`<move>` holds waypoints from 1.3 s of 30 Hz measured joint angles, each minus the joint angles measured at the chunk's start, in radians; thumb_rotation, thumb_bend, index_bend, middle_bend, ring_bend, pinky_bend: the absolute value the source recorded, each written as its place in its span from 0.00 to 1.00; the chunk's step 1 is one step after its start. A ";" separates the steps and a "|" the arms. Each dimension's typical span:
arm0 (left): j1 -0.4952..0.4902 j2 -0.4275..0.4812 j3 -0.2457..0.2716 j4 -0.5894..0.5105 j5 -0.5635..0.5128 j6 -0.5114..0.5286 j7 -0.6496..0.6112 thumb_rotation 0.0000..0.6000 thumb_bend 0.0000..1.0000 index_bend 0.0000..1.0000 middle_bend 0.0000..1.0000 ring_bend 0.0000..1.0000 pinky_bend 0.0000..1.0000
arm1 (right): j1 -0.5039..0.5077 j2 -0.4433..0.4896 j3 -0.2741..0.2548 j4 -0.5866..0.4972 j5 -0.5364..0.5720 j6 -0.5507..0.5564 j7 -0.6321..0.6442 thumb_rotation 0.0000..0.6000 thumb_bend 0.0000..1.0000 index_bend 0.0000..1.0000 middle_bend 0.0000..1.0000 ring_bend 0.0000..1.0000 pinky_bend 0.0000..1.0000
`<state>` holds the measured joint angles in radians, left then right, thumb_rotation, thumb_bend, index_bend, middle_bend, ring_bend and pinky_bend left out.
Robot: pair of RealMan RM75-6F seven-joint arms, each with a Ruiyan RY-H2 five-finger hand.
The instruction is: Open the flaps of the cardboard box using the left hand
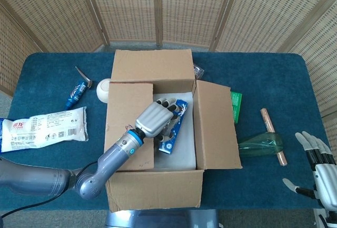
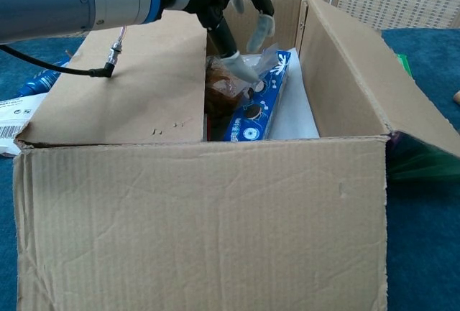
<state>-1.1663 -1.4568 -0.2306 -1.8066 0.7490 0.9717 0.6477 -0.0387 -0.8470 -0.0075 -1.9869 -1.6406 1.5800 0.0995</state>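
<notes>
Fingers [image 1: 167,105] of left hand [image 1: 154,118] spread, empty, over cardboard box [image 1: 155,186], left flap folded inward, other flaps pointing outward

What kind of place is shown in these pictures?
Probably a robot test or demonstration station, not a home. A table with a dark blue cloth stands before woven rattan screens, and the open brown cardboard box sits among scattered props such as a white snack packet.

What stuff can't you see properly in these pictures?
- Inside the cardboard box: in the head view, the left hand and the left flap cover much of what's inside.
- The brown snack bag: in the chest view, too crumpled to tell what it is.
- The right hand: in the head view, cut off by the picture's edge.
- The green bottle: in the chest view, mostly behind the right flap.
</notes>
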 measured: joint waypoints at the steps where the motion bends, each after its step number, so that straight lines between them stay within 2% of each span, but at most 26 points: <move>1: -0.001 -0.001 0.000 0.000 -0.005 -0.001 -0.002 0.57 0.00 0.57 0.25 0.07 0.08 | 0.000 0.000 0.000 0.000 0.000 0.000 -0.001 1.00 0.00 0.00 0.00 0.00 0.00; 3: -0.003 -0.002 0.001 -0.001 -0.017 -0.002 -0.002 0.51 0.00 0.57 0.24 0.05 0.06 | 0.000 0.000 0.000 0.000 0.000 0.000 -0.002 1.00 0.00 0.00 0.00 0.00 0.00; 8: -0.012 0.002 0.005 -0.005 -0.056 0.003 0.011 0.49 0.00 0.57 0.22 0.04 0.05 | 0.000 0.000 0.000 0.000 -0.002 0.001 -0.002 1.00 0.00 0.00 0.00 0.00 0.00; 12: -0.021 0.003 0.008 -0.005 -0.074 0.003 0.019 0.48 0.00 0.57 0.20 0.03 0.05 | 0.001 -0.001 0.000 0.000 -0.002 -0.001 -0.005 1.00 0.00 0.00 0.00 0.00 0.00; 19: -0.027 -0.008 -0.006 0.028 0.004 0.004 -0.015 0.49 0.00 0.58 0.21 0.03 0.04 | 0.003 -0.003 0.003 0.000 0.007 -0.004 -0.006 1.00 0.00 0.00 0.00 0.00 0.00; 22: -0.039 -0.012 -0.006 0.044 0.006 -0.008 -0.009 0.48 0.00 0.58 0.20 0.03 0.04 | 0.004 -0.003 0.003 0.000 0.008 -0.007 -0.006 1.00 0.00 0.00 0.00 0.00 0.00; 32: -0.061 -0.034 0.011 0.070 -0.039 -0.025 0.012 0.49 0.00 0.58 0.20 0.03 0.04 | 0.003 0.003 0.005 0.001 0.012 -0.003 0.008 1.00 0.00 0.00 0.00 0.00 0.00; 39: -0.076 0.007 0.025 0.042 -0.086 -0.042 0.041 0.49 0.00 0.62 0.22 0.03 0.04 | 0.002 0.004 0.006 0.000 0.010 0.001 0.011 1.00 0.00 0.00 0.00 0.00 0.00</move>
<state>-1.2426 -1.4496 -0.2061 -1.7648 0.6626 0.9293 0.6888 -0.0367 -0.8428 -0.0016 -1.9867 -1.6306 1.5811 0.1101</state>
